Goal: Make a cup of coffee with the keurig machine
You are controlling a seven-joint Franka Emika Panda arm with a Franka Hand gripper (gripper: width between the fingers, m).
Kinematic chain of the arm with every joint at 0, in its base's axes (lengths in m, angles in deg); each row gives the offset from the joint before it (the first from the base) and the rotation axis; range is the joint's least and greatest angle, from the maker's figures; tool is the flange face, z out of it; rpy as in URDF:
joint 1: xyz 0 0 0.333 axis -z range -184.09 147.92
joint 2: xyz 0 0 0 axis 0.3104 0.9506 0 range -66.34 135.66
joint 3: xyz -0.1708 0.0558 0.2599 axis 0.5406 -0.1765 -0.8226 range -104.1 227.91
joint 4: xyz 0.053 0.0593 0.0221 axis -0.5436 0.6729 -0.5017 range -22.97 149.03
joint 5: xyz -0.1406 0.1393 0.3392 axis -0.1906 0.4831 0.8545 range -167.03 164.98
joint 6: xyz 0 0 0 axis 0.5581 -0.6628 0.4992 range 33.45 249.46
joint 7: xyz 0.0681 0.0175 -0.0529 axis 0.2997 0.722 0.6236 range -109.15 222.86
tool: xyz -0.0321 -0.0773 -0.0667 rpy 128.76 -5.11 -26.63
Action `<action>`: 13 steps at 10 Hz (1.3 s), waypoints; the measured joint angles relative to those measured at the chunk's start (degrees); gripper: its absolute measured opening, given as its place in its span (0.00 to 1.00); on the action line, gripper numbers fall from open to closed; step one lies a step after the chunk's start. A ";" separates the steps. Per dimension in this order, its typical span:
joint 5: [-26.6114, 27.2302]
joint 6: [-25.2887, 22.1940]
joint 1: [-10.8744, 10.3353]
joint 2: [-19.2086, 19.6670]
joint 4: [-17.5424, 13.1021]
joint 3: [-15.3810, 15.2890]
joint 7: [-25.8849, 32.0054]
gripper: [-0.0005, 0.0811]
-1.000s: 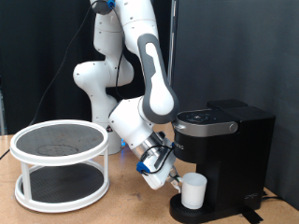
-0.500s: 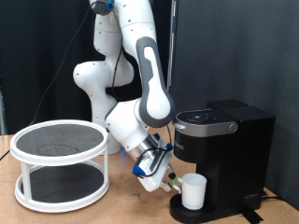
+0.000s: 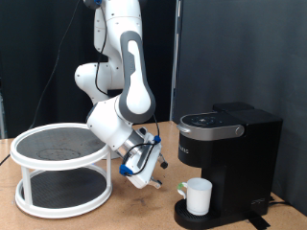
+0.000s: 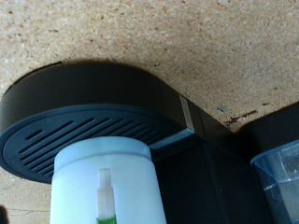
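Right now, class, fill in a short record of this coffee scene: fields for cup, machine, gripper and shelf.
cup: glossy white cylindrical mug, upright on the machine's round drip base
machine: tall black boxy coffee maker, lid down
gripper: two-finger gripper, holding nothing, apart from the mug on the exterior view's left
shelf: round white two-tier stand, at the exterior view's left

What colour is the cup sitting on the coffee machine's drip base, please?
The cup is white, clearest in the exterior view.
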 joint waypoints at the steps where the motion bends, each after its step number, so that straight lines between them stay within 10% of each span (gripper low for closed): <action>1: -1.88 -1.84 0.04 -0.26 0.29 -0.06 -0.30 0.91; 13: -15.30 -19.39 2.06 -25.32 9.11 1.88 -15.64 0.91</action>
